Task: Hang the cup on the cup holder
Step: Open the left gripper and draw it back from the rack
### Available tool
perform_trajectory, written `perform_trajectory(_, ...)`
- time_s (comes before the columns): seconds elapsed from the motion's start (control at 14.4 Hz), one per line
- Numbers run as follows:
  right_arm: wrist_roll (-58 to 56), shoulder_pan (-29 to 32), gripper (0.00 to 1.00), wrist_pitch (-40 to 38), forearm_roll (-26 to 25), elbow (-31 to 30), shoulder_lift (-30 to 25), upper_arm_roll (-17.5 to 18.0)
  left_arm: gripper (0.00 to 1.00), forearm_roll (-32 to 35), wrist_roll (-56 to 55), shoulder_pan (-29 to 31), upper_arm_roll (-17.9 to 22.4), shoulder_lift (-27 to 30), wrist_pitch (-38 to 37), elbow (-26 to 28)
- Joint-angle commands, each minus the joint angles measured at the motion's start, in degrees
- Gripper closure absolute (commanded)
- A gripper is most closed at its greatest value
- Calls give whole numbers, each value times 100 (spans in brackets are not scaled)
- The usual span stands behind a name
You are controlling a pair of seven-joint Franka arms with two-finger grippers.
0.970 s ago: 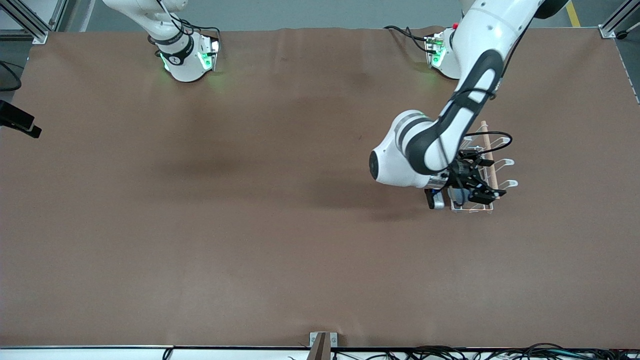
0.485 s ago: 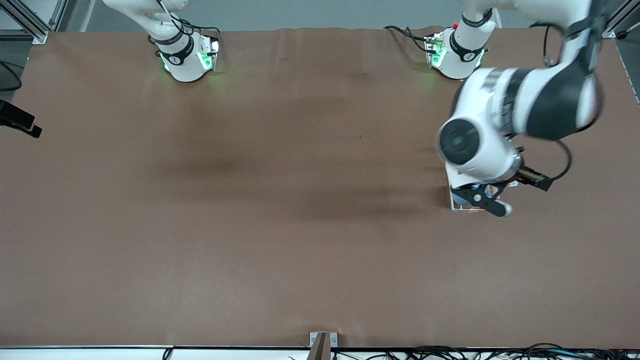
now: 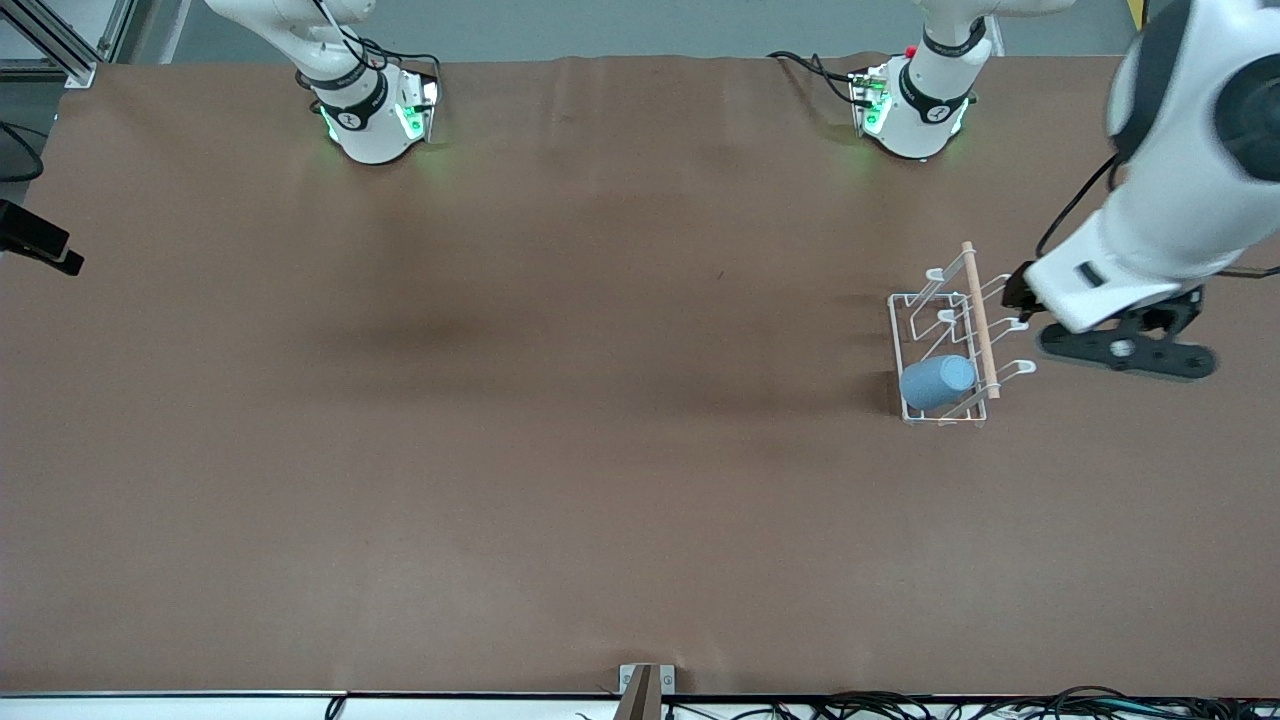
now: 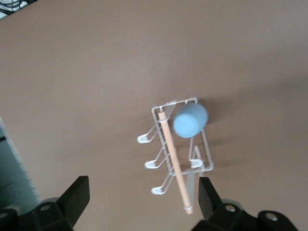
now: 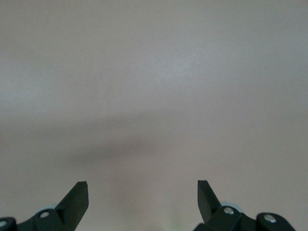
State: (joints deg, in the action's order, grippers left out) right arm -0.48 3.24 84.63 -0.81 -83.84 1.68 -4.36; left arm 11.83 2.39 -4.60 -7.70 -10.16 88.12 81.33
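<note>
Left gripper [image 3: 1125,352]: we saw it up in the air over the table [image 3: 560,470], just beside the rack [image 3: 905,300] toward the left arm's end, its fingers [image 4: 77,197] spread wide with nothing between them.
Right gripper [image 5: 143,192]: we found it in its own wrist view, fingers [image 5: 77,197] spread apart and empty, over bare brown tabletop; that arm waited, and just its base and fingers showed in the front view.
Cup [image 3: 937,381]: we saw the light-blue cup hung on one of the rack's prongs, tilted on its side, at the end of the rack nearer the front camera; no gripper touched it.
Rack: we noted a white wire frame standing on the table toward the left arm's end, with looped prongs angling up on both sides.
Rod [image 3: 978,320]: we saw the light wooden rod running along the top of the rack, with the cup just beside its nearer end.
Table: we saw it covered in plain brown.
</note>
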Motion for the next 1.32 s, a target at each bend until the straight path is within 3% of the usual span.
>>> perform_trajectory(0.0,-48,-34,0,-17,54,-71,-107,-47,0,-566,-98,-49,383,1022,608,1093)
perform_trajectory(0.28,-57,-25,0,-25,54,-54,-107,-47,0,-1339,-168,82,682,1447,645,1350)
perform_trajectory(0.83,-57,-7,0,-35,81,-36,-98,-56,0,-1175,-669,118,718,1227,382,595)
perform_trajectory(1.25,-57,-7,0,-86,81,-36,-98,-65,0,-1148,-1091,126,560,1306,-111,708)
